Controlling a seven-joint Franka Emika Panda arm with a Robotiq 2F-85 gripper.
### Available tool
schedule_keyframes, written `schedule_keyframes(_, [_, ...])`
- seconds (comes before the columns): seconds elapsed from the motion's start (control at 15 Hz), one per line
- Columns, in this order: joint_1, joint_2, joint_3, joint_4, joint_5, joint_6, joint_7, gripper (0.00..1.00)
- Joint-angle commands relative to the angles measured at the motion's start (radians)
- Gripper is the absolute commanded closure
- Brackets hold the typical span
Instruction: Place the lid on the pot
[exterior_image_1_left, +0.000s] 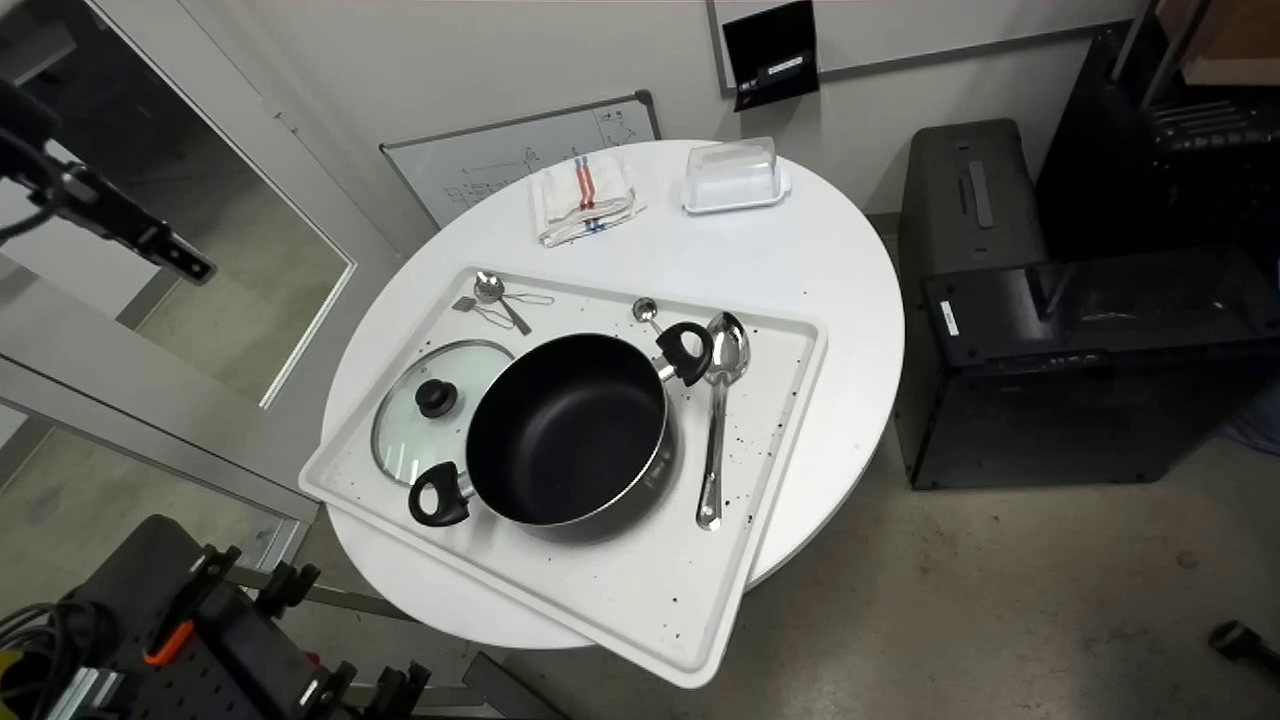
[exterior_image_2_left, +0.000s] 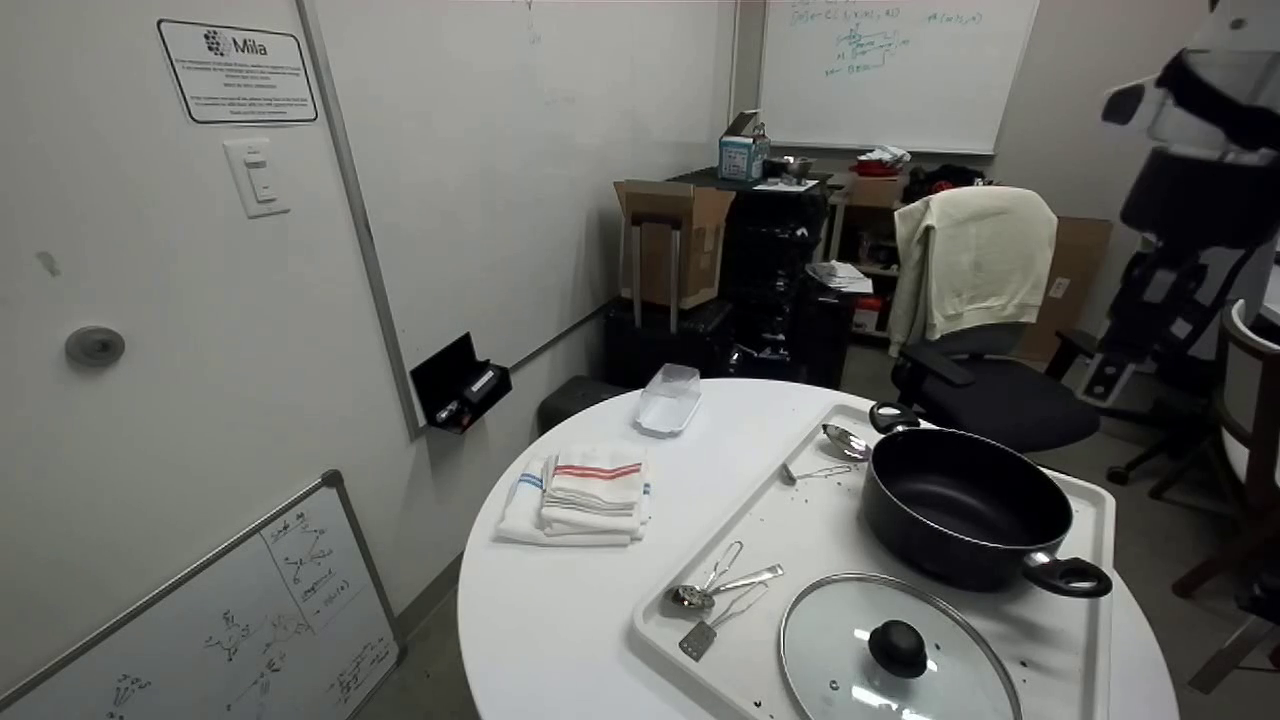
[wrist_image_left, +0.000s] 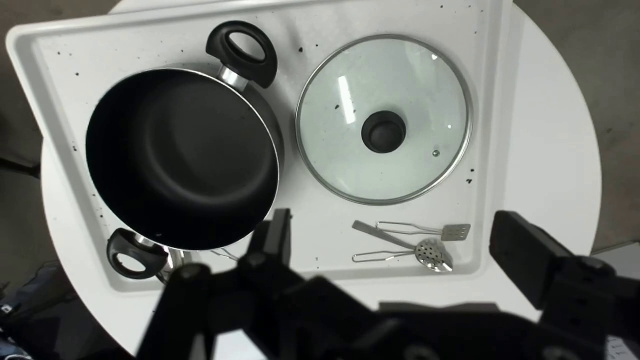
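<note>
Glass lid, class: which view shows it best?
Wrist view: the whole lid, from above. In an exterior view the pot hides part of it; in an exterior view the frame crops it below the knob.

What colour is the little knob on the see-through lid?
The knob is black, and it shows best in the wrist view.

I am seeing floor (exterior_image_1_left: 1000, 600) spreading below the white desk (exterior_image_1_left: 830, 270), a scribbled whiteboard (exterior_image_2_left: 300, 610) leaning beside it and, in an exterior view, a black chair (exterior_image_2_left: 1000, 398) standing beyond it.
</note>
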Motion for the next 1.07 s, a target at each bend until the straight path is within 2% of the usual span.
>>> schedule_keyframes(0.0, [-0.009,0.197,0.002,0.113,-0.082,0.037,0.074,0.0])
schedule_keyframes(0.6, [0.072,0.537,-0.095,0.297,-0.145,0.09,0.1,0.0])
schedule_keyframes(1.0, [0.176,0.69,-0.198,0.331,-0.215,0.216,0.145,0.0])
